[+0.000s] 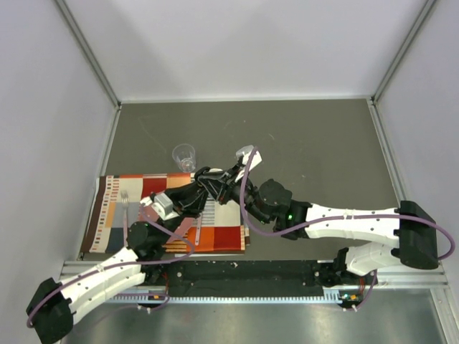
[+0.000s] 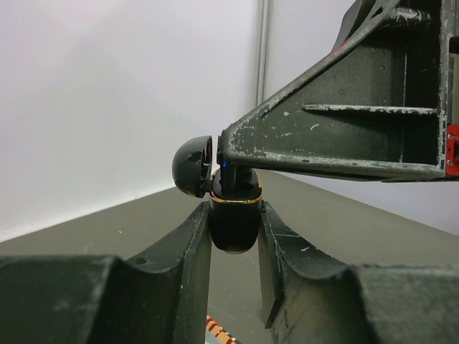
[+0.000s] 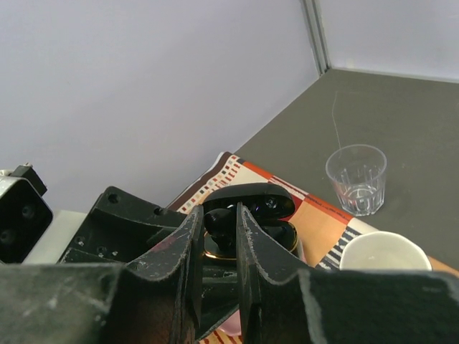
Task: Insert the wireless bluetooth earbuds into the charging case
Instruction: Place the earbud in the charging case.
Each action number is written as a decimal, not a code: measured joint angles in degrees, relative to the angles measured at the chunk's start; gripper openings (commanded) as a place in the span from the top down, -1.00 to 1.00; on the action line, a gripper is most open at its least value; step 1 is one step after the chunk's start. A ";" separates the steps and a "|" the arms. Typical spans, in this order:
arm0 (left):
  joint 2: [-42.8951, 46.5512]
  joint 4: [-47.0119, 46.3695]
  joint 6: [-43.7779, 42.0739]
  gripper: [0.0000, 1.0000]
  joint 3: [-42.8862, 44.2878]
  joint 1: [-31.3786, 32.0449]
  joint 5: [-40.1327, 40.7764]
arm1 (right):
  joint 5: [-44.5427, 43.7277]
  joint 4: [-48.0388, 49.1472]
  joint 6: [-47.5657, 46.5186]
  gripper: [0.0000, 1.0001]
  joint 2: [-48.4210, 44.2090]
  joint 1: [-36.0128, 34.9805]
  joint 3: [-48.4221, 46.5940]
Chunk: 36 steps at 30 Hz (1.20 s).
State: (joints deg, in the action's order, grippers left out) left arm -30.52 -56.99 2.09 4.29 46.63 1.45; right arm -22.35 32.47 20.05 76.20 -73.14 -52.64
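At mid-frame above the striped cloth (image 1: 115, 208), we see the two arms meet for the insertion step. The left end effector (image 2: 234, 211) is clamped on the black charging case (image 2: 233, 229), holding it off the bench (image 1: 323, 143) with its domed lid (image 2: 191, 166) swung open toward the left of the left wrist view. The right end effector (image 3: 221, 223), fingers drawn narrow, appears to pinch a black earbud (image 2: 240, 185) right at the case's gold-ringed mouth, a blue light showing beside it. We judge the bud to be at the well but not seated. The next move calls for a short, straight press down into the well, then a clean release without dragging the bud back out. Whether other buds already sit inside we cannot tell. Room is tight between the two sets of fingers, and the open lid stands just beside the right finger. A clear plastic cup (image 3: 356, 179) and a white mug (image 3: 384, 252) stand near at the lower right of the right wrist view. Open grey bench lies beyond, up to the enclosure walls.
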 measured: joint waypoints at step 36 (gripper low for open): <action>1.09 1.05 -0.07 1.00 -0.66 -0.07 -0.52 | -0.59 -19.61 -0.31 -0.15 -4.59 -0.83 -7.06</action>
State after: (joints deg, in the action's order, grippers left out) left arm -29.43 -55.94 2.02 3.64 46.57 0.93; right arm -22.94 12.86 19.75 71.61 -73.97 -59.70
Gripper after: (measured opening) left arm 0.329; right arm 0.562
